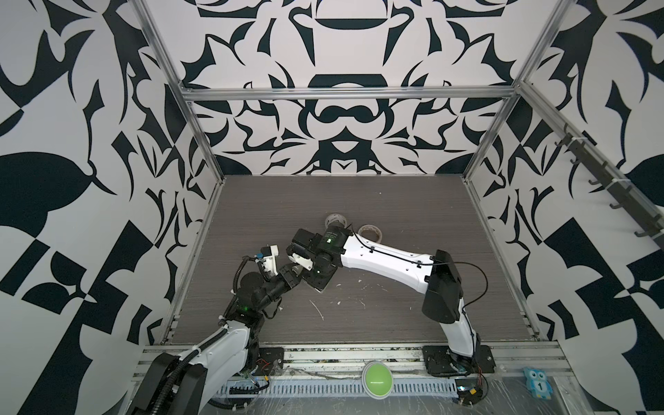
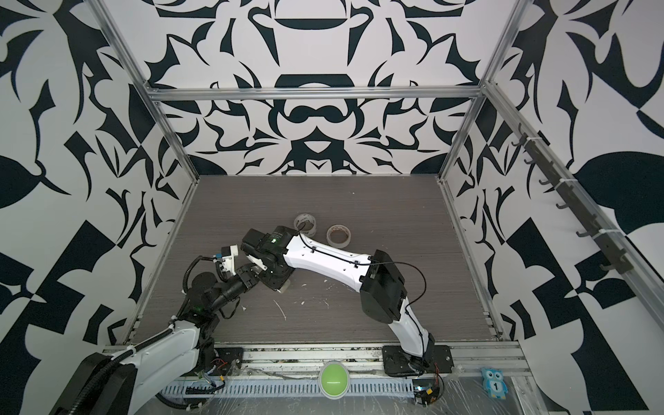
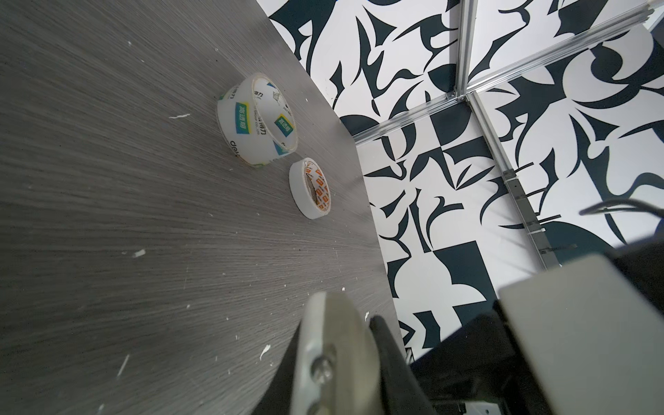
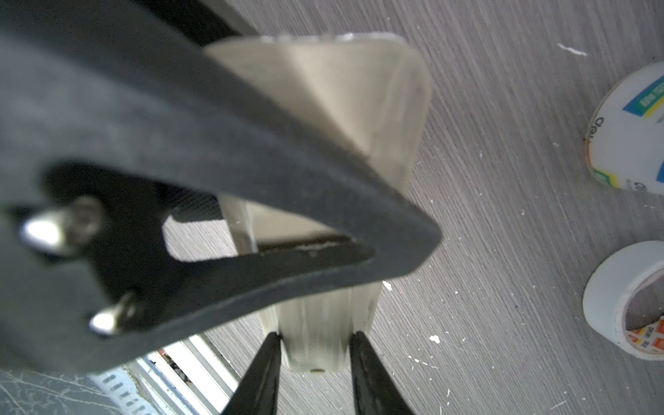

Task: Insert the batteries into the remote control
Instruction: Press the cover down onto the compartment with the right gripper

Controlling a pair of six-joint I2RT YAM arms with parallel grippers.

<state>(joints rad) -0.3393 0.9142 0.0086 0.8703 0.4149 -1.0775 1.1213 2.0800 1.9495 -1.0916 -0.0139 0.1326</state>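
Though blurred, clamps remote control [image 4: 341,107] in left end effector [image 1: 291,273], pinches its end with right end effector [image 4: 314,337], over bench [image 4: 503,215].

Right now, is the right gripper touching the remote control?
Touching. In the right wrist view the right gripper sets its black fingers against both long sides of the remote control near its end, with no gap showing.
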